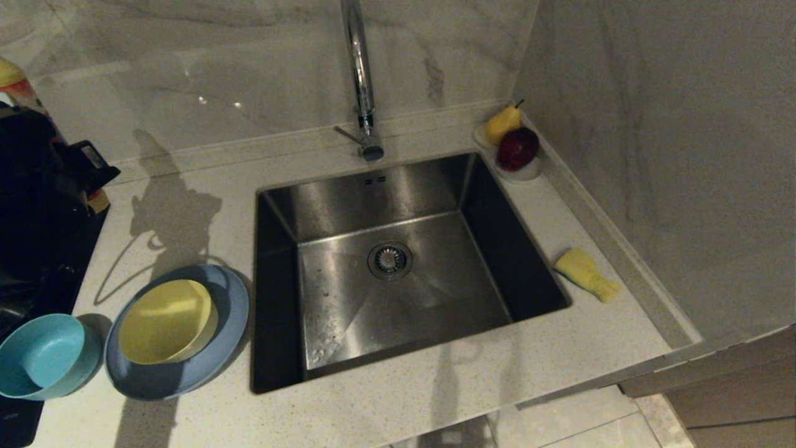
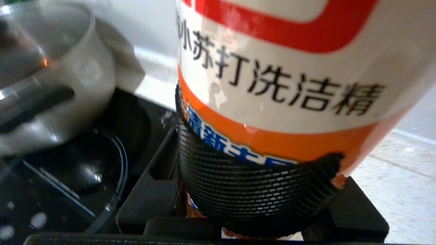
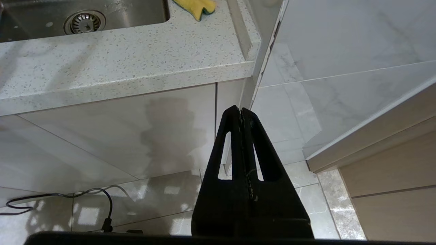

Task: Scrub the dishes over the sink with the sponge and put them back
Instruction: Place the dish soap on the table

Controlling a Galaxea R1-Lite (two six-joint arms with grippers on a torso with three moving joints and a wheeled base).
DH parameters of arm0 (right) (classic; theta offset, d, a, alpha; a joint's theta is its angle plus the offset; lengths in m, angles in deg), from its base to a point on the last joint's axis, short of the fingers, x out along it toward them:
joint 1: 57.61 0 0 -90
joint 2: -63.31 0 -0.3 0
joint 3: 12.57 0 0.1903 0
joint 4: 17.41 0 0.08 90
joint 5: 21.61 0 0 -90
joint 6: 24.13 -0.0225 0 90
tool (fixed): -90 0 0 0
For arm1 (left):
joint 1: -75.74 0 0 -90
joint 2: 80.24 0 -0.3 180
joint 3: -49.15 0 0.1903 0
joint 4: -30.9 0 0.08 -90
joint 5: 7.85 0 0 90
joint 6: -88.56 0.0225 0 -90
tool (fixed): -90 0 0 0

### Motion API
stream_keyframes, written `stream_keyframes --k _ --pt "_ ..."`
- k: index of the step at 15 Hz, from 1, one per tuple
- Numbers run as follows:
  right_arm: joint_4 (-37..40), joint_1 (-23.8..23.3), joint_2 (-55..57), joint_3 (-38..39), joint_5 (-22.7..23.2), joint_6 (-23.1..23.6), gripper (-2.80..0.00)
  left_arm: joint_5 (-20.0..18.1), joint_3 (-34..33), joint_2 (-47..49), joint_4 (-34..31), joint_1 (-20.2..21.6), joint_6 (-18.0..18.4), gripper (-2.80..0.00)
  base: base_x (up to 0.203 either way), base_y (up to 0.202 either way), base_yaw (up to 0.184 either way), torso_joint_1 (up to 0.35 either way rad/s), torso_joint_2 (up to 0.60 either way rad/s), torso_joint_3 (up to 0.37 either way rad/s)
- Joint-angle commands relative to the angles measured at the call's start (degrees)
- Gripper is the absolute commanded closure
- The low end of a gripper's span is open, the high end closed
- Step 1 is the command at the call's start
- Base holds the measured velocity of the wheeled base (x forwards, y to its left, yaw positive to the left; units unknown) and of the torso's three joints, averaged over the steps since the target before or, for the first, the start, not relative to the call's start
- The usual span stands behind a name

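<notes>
The pale blue-grey plate (image 1: pixel 227 311) lies on the counter left of the sink (image 1: pixel 435 298), with the yellow bowl (image 1: pixel 165 320) inside it. Beside them, at the counter's left edge, stands the teal-blue bowl (image 1: pixel 43 354). The yellow sponge (image 1: pixel 586 274) (image 3: pixel 197 6) rests on the counter right of the sink. My left gripper (image 1: pixel 43 168) (image 2: pixel 252 200) is over the cooktop at the far left, shut on a white-and-orange dish soap bottle (image 1: pixel 12 84) (image 2: pixel 289 68). My right gripper (image 3: pixel 241 110) hangs shut and empty in front of the counter's front edge, above the floor.
A tall chrome tap (image 1: pixel 362 81) rises behind the sink. A small dish with a yellow pear and a red apple (image 1: pixel 516 149) sits in the back right corner. A metal pot (image 2: pixel 51 78) stands on the black cooktop (image 1: pixel 31 267). A wall bounds the right side.
</notes>
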Motion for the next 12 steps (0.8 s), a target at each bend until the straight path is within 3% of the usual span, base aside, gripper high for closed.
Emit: stream_keyframes --k 1,5,12 --pt "-0.01 0.01 -0.02 0.01 0.04 0.01 0.0 1.97 1.32 5.97 2.15 -1.98 -0.41 0.0 0.0 0.0 0.0 0.0 0.0 0.0" --pt "-0.01 0.01 -0.02 0.01 0.04 0.0 0.0 6.86 5.96 12.1 4.38 -6.35 -2.78 0.0 0.0 0.0 0.0 0.0 0.0 0.0" --pt "-0.01 0.01 -0.02 0.01 0.04 0.03 0.0 9.33 14.08 21.2 6.73 -7.52 -2.63 0.0 0.0 0.0 0.0 0.0 0.0 0.0"
